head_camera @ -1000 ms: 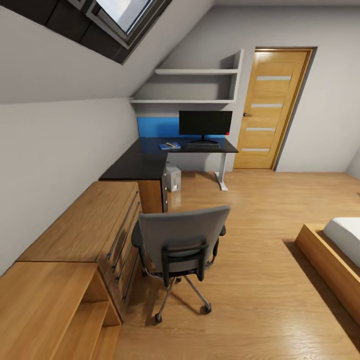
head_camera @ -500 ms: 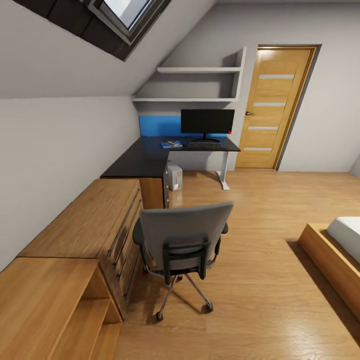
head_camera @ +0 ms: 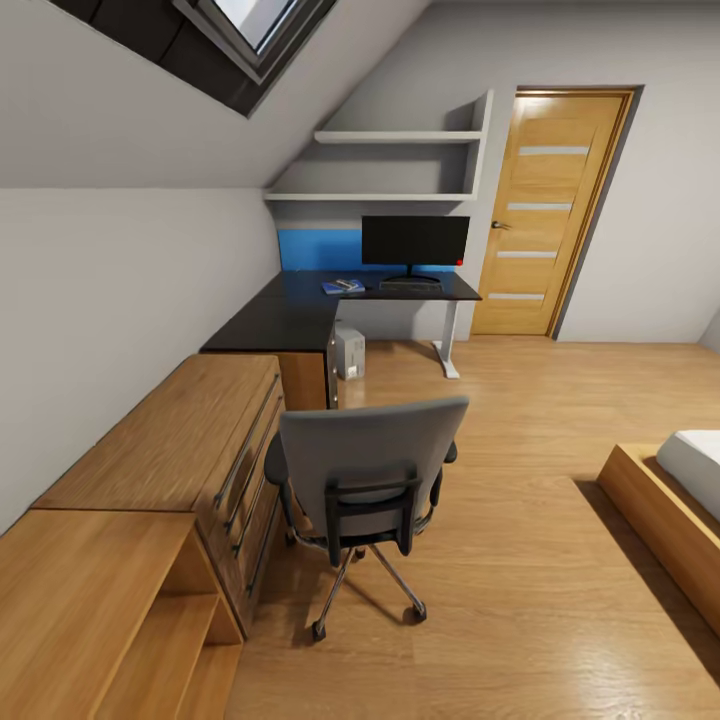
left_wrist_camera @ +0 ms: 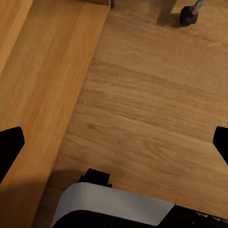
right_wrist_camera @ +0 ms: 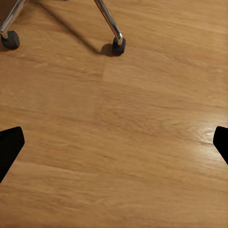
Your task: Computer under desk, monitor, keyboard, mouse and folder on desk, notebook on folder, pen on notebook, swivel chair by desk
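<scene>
Attic bedroom, sloped grey walls, plank floor (head_camera: 520, 560), oak door (head_camera: 545, 210) at the far right. Black L-shaped counter (head_camera: 290, 315) sits in the far left corner. Monitor (head_camera: 414, 241) is upright on it, keyboard (head_camera: 408, 285) flat just in front of its base. Mouse is too small to make out from here. Left of the keyboard lies the blue folder (head_camera: 342, 288) with something small on top, likely notebook and pen, can't separate them at this range. Computer (head_camera: 348, 352) stands on the floor under the counter. So most of the list looks done. What's left, as I read it: swivel chair (head_camera: 365, 490) stands near, well apart from the counter, beside the low oak drawer unit (head_camera: 190, 450), back turned to the camera, seat hidden. It needs moving in next to the counter. Left tool (left_wrist_camera: 114, 142) and right tool (right_wrist_camera: 114, 142) both hang over bare floor, fingers spread wide, dark tips at the frame edges, nothing held. Chair castors show in both wrist views, so the robot is close behind the chair.
</scene>
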{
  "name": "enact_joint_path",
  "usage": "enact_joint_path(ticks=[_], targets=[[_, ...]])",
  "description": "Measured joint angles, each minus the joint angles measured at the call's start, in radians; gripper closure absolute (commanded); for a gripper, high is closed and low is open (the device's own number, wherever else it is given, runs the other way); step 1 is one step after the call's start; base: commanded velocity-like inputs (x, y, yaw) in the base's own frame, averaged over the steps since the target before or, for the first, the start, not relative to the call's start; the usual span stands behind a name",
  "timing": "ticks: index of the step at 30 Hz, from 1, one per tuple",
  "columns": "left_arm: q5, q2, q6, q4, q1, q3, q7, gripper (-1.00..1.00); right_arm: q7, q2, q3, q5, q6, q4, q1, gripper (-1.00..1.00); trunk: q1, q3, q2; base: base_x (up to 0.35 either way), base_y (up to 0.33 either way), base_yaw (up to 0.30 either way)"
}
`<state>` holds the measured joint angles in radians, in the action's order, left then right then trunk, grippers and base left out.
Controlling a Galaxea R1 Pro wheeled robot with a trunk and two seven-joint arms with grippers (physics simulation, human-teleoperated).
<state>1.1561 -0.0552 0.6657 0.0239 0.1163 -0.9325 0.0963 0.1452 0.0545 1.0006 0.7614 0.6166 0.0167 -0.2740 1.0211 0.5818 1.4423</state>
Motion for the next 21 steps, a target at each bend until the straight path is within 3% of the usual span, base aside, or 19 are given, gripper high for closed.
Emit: enact_joint_path(ticks=[3,6,8,9,11,18,21], targets=[[0.001,0.001,-0.009,0.0,0.0,0.001,0.001,-1.0,0.001,0.0,0.0,0.001,-0.001,0.0,0.0,-1.0,0.012,0.009,0.021,0.0,0.0,0.0],[-0.001,0.002,-0.081,0.001,0.0,0.001,0.001,-1.0,0.002,0.0,0.0,0.001,0.0,-0.001,0.0,-1.0,0.023,0.019,0.042,0.0,0.0,0.0],[-0.002,0.005,-0.181,0.006,-0.001,0.002,0.0,-1.0,0.002,-0.001,-0.001,0.001,0.001,-0.001,0.0,-1.0,0.031,0.025,0.056,0.0,0.0,0.0],[-0.005,0.064,-0.377,0.128,0.025,0.003,0.002,-1.0,0.005,-0.008,-0.012,0.001,0.002,-0.001,0.0,-1.0,0.035,0.028,0.063,0.0,0.0,0.0],[-0.006,0.072,-0.398,0.149,0.071,0.002,0.004,-1.0,0.007,-0.009,-0.013,0.0,0.001,-0.002,0.0,-1.0,0.042,0.034,0.077,0.0,0.0,0.0],[-0.003,0.075,-0.437,0.158,0.156,0.003,0.007,-1.0,0.03,-0.009,-0.013,0.0,0.002,-0.005,-0.002,-1.0,0.069,0.056,0.126,0.0,0.0,0.0],[0.011,0.076,-0.51,0.16,0.227,0.003,0.008,-1.0,0.062,-0.011,-0.014,-0.001,0.003,-0.012,-0.01,-1.0,0.081,0.066,0.147,0.0,0.0,0.0]])
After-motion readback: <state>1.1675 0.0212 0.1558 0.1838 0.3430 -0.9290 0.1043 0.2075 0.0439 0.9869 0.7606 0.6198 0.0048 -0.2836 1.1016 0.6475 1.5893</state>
